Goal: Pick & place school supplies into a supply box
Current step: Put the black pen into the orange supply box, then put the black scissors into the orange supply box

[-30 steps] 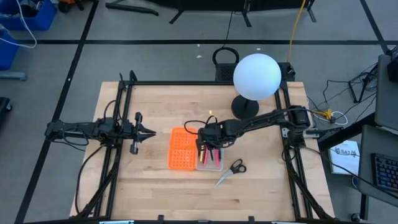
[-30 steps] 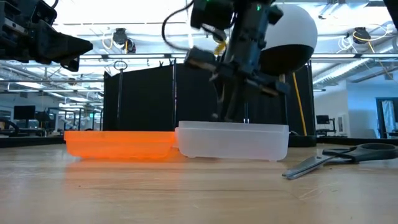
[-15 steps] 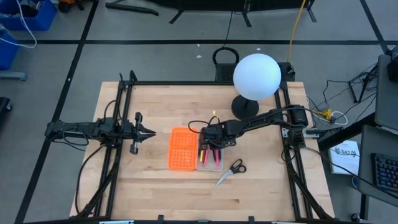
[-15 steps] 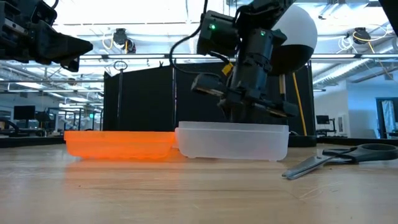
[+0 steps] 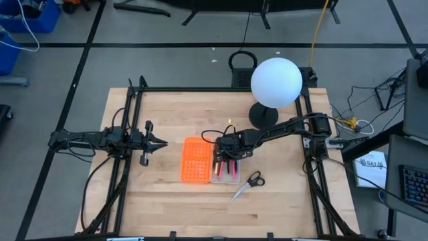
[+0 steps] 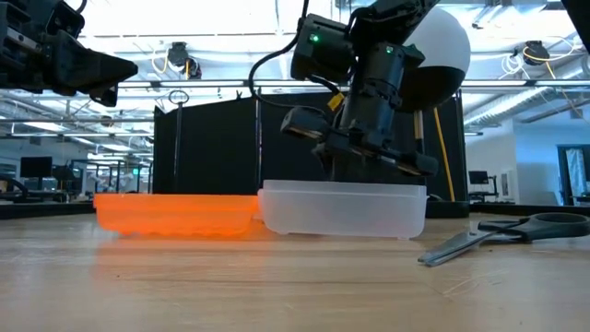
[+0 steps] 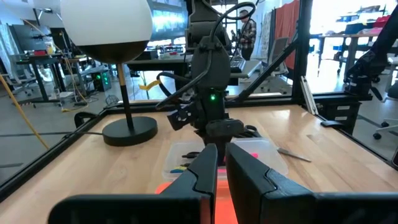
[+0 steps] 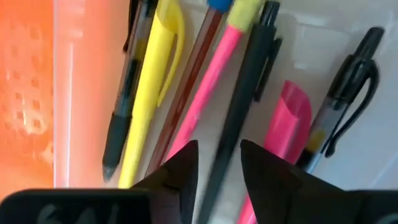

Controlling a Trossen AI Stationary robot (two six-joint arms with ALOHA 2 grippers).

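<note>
One lamp point(image 5: 275, 83) behind supply box point(image 5: 226, 178); scissors point(image 5: 248, 185) beside, R.

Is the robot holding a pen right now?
No. The right pincer is open just above the pens in the clear plastic tray, gripping none. The left pincer hangs empty, away from it.

The right gripper point(image 5: 225, 158) sits low inside the supply box point(image 6: 343, 211), its narrowly parted fingers point(image 8: 180, 171) close over the pens point(image 8: 205, 93) packed side by side beneath them, leaving little gap between. Just beside it, toward the left arm, the orange lid point(image 5: 196, 159) lies flat. Near its other side the scissors point(image 5: 248, 184) rest on the table point(image 5: 167, 201). Behind it the lamp point(image 5: 274, 84) stands tall. The left gripper point(image 5: 155, 142) hangs well apart, with bare wood between.
</note>
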